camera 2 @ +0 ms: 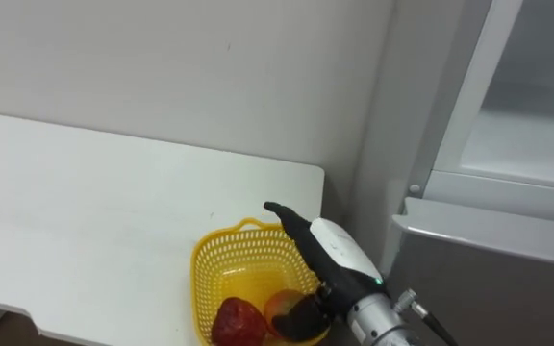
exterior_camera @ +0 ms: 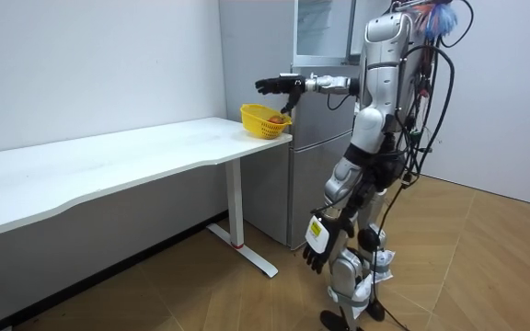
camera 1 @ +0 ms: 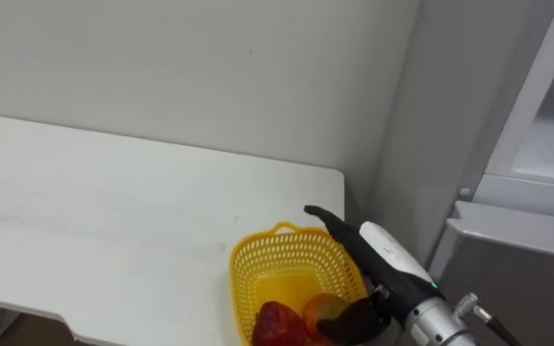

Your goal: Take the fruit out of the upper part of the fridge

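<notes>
A yellow mesh basket (camera 1: 277, 261) stands at the right end of the white table (camera 1: 113, 202), close to its corner. In it lie a red fruit (camera 1: 277, 325) and an orange-yellow fruit (camera 1: 321, 309). My right hand (camera 1: 388, 252) hovers over the basket's right side, open, fingers stretched toward the wall and thumb hanging down near the orange-yellow fruit. It holds nothing. In the room view my right arm reaches out level above the basket (exterior_camera: 263, 121). My left hand (exterior_camera: 316, 244) hangs by my thigh with relaxed fingers, empty.
The fridge (camera 1: 537, 144) stands right beside the table's end, its upper compartment open, pale shelves showing inside. I stand in front of it, turned toward the table. A plain wall runs behind the table. Wooden floor lies around me.
</notes>
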`<state>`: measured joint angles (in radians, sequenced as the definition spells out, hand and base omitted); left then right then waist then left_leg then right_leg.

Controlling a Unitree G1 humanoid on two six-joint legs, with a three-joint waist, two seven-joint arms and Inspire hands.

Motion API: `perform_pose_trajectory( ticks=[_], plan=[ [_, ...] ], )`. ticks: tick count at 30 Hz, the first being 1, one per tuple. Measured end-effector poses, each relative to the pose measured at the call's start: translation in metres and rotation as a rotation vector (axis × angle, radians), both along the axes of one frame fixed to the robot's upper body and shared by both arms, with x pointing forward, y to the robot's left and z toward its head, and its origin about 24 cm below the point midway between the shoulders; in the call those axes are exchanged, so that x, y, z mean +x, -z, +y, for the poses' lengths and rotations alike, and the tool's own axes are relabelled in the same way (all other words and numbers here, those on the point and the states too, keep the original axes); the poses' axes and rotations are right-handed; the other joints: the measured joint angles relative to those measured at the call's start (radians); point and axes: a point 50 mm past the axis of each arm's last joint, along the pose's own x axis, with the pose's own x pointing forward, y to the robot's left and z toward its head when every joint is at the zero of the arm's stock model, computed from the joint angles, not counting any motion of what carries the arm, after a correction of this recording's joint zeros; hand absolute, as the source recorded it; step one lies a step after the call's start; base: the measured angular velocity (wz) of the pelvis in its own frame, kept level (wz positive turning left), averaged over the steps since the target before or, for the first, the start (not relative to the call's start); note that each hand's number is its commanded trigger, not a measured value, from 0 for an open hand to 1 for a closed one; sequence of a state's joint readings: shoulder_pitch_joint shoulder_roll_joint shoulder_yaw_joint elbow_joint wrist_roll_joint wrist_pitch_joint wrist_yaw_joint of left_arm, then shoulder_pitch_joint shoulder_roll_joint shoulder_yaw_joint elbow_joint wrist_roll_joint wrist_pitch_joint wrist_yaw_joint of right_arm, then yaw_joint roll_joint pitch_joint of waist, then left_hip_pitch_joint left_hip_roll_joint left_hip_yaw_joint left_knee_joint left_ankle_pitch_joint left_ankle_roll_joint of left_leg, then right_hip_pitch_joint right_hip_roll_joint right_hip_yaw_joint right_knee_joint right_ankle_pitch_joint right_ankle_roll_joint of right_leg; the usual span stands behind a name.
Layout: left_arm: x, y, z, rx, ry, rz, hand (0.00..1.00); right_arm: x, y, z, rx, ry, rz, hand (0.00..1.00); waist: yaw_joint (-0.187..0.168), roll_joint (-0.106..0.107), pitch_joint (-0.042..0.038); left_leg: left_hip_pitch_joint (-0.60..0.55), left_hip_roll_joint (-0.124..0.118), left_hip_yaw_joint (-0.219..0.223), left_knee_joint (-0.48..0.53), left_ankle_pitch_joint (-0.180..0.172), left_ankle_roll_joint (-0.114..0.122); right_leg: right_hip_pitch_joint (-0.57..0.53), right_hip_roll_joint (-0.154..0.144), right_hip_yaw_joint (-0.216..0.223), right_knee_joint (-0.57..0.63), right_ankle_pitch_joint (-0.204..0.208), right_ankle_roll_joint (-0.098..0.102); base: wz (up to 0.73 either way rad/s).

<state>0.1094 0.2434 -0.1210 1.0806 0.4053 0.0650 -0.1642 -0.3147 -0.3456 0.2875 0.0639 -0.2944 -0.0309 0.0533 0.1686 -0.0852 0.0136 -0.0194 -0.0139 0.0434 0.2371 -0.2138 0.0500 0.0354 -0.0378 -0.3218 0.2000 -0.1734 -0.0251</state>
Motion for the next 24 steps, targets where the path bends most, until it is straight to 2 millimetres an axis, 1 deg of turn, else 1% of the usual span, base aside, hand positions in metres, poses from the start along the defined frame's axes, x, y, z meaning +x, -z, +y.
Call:
perform_pose_trajectory(
  ticks=[7,10,12,14,15,16,17,21,23,24],
  plan=[
    [-0.002,0.001,-0.001,-0.004,-0.002,0.006,0.0,-0.006,-0.022,0.007,0.091,-0.049,-0.069,0.0,-0.003,0.003,-0.001,0.014,0.003,0.023,-0.01,0.0,0.0,0.0,0.003,0.024,0.001,0.0,0.0,-0.1],
    [-0.006,0.002,-0.003,-0.012,-0.023,0.009,0.0,-0.01,-0.036,0.01,0.127,-0.073,-0.115,0.0,-0.016,0.009,-0.0055,0.02,0.004,0.032,-0.015,0.0,0.0,0.0,0.003,0.04,0.002,0.0,0.0,-0.08],
    [-0.01,0.003,-0.006,-0.022,-0.039,0.015,0.0,-0.015,-0.051,0.009,0.157,-0.086,-0.174,0.0,-0.031,0.019,-0.0115,0.023,0.003,0.033,-0.017,0.0,0.001,0.001,0.003,0.049,0.002,0.002,0.003,0.0],
    [-0.011,0.003,-0.006,-0.022,-0.04,0.018,0.0,-0.02,-0.059,0.011,0.171,-0.103,-0.211,0.0,-0.038,0.025,-0.0136,0.032,0.003,0.036,-0.018,0.0,0.001,0.008,0.005,0.054,0.002,0.002,0.003,-0.06],
    [-0.011,0.003,-0.006,-0.022,-0.04,0.018,0.0,-0.023,-0.059,0.011,0.176,-0.111,-0.22,0.0,-0.046,0.031,-0.0105,0.044,0.004,0.037,-0.018,0.0,0.001,0.017,0.005,0.059,0.001,0.002,0.003,-0.04],
    [-0.012,0.004,-0.006,-0.022,-0.041,0.02,0.0,-0.024,-0.057,0.01,0.174,-0.113,-0.217,0.0,-0.05,0.034,-0.011,0.048,0.004,0.037,-0.02,0.0,0.001,0.019,0.006,0.061,0.001,0.002,0.003,0.0],
    [-0.013,0.004,-0.007,-0.02,-0.042,0.022,0.0,-0.026,-0.052,0.009,0.17,-0.109,-0.199,0.0,-0.053,0.036,-0.016,0.05,0.004,0.038,-0.026,0.0,0.001,0.021,0.006,0.068,0.002,0.002,0.003,-0.06],
    [-0.016,0.005,-0.008,-0.008,-0.048,0.029,0.0,-0.035,-0.031,0.004,0.181,-0.079,-0.127,0.0,-0.061,0.037,-0.0156,0.052,0.005,0.055,-0.028,0.0,0.001,0.016,0.006,0.08,0.003,0.002,0.003,-0.11],
    [-0.021,0.006,-0.007,-0.007,-0.057,0.046,0.0,-0.042,-0.03,0.007,0.215,-0.084,-0.125,0.0,-0.068,0.039,-0.0156,0.055,0.007,0.061,-0.028,0.0,0.001,0.016,0.008,0.087,0.004,0.002,0.003,-0.09],
    [-0.024,0.007,-0.008,-0.009,-0.061,0.055,0.0,-0.046,-0.03,0.008,0.227,-0.091,-0.127,0.0,-0.077,0.041,-0.0154,0.055,0.007,0.061,-0.028,0.0,0.001,0.016,0.008,0.088,0.004,0.002,0.003,-0.05]
  ],
)
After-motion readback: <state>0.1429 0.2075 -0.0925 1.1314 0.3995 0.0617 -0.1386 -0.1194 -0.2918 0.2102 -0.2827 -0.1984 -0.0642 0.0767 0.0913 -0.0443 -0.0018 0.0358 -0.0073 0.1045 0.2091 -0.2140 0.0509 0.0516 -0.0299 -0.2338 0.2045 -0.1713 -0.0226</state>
